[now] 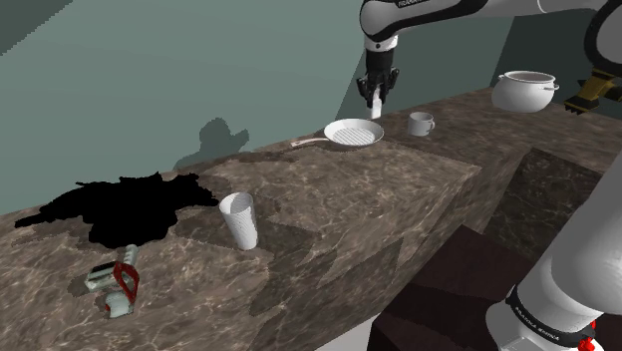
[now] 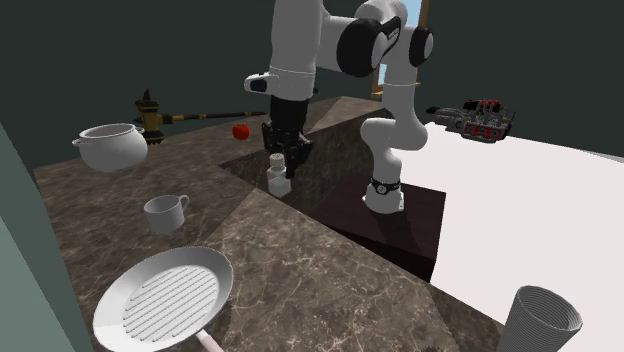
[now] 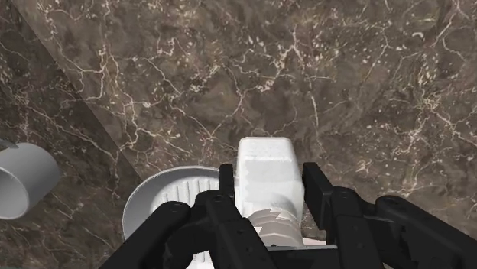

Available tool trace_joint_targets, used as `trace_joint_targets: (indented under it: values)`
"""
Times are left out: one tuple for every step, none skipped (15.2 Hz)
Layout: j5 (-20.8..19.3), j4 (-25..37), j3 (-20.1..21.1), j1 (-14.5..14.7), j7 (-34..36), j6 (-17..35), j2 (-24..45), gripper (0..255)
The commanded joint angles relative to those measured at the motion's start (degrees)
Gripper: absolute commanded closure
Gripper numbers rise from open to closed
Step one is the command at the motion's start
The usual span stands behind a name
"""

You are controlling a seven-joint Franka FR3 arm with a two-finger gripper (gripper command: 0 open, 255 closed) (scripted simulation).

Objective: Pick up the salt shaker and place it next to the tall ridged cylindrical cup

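Gripper (image 3: 269, 182) aloft — clasping shaker (image 3: 265, 164)

- This is a home kitchen: a long counter (image 1: 399, 194) of dark brown, white-veined stone runs along a plain teal wall (image 1: 150, 70).
- Cookware stands on the counter. In the shoulder view a white ridged frying pan (image 1: 354, 132) lies at about 1 o'clock.
- A small white mug (image 1: 421, 124) sits at the pan's 3 o'clock, near it but apart.
- A white two-handled pot (image 1: 525, 91) stands farther out at 2 o'clock, toward the counter's far end.
- A tall ridged cup (image 1: 239, 219) stands upright at 8 o'clock, well apart from the rest.
- In the second exterior view a small red fruit (image 2: 241, 131) rests on the stone at 10 o'clock.
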Motion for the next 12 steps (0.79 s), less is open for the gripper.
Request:
trace_joint_targets:
  values:
    - [-0.39,-0.75,1.33,1.47,2.91,-0.53,-0.96,255]
    - [-0.52,-0.96,1.98,2.16,4.27,-0.69,-1.16,255]
    - [-0.64,-1.09,2.63,2.85,5.63,-0.87,-1.31,255]
    - [-0.74,-1.16,3.29,3.53,6.97,-1.06,-1.39,255]
    - [-0.83,-1.15,3.94,4.22,8.32,-1.26,-1.42,255]
    - [-0.92,-1.08,4.61,4.89,9.66,-1.48,-1.40,255]
    - [-0.99,-0.93,5.29,5.55,10.99,-1.72,-1.31,255]
    - [-1.07,-0.72,5.93,6.24,12.32,-1.96,-1.17,255]
    - [-1.13,-0.44,6.59,6.92,13.64,-2.23,-0.98,255]
    - [-1.20,-0.08,7.23,7.61,14.96,-2.50,-0.72,255]
    - [-1.27,0.34,7.87,8.29,16.27,-2.79,-0.41,255]
    - [-1.34,0.84,8.50,8.98,17.57,-3.10,-0.04,255]
